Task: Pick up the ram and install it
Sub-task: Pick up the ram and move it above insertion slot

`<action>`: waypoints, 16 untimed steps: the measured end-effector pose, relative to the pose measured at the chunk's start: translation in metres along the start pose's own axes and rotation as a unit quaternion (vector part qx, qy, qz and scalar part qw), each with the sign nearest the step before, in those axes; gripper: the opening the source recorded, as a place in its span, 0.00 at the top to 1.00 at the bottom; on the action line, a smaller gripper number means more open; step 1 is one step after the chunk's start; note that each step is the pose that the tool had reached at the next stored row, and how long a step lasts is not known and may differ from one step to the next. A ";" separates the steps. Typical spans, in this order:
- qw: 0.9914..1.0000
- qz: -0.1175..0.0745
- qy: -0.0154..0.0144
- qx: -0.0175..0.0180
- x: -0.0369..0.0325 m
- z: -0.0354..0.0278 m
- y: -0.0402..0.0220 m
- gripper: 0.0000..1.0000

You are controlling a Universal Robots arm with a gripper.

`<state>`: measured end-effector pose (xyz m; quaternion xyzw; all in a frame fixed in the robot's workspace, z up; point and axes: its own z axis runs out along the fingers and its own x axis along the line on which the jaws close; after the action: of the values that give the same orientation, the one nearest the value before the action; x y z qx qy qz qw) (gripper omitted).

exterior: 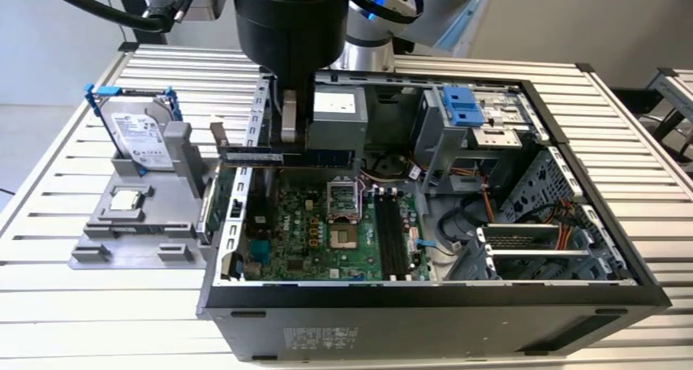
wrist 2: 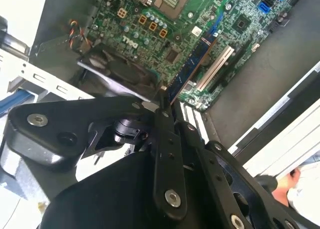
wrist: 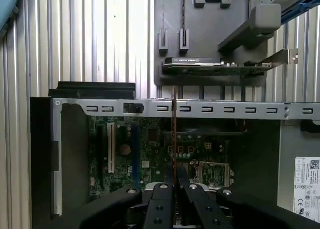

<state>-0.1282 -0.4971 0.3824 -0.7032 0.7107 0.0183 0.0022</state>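
The ram (exterior: 324, 156) hangs level in the air above one edge of the open computer case (exterior: 433, 293), clear of the motherboard (exterior: 314, 232) beneath it. Its long axis runs from the exterior view's left to its right. In the first wrist view the ram (wrist: 173, 134) shows edge-on as a thin line that crosses the case's slotted wall (wrist: 240, 109) squarely.

The end effector (exterior: 287, 144) is clenched on the ram from above, gripping its flat faces. In the second wrist view the ram (wrist 2: 192, 64) slants out from the fingertips over the board.

The black memory slots (exterior: 390, 232) lie lower than the ram, toward the exterior view's right and nearer that camera. As I read it, their length runs crosswise to the ram's. The case rests on a slatted counter (exterior: 87, 321).
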 end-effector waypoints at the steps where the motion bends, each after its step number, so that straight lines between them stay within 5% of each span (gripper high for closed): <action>1: 1.000 0.000 0.000 0.000 0.0000 0.0000 -0.0015 1.00; 16: 1.000 0.000 0.000 0.000 -0.0003 -0.0005 -0.0234 1.00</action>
<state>-0.1048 -0.4971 0.3824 -0.7032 0.7107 0.0186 0.0019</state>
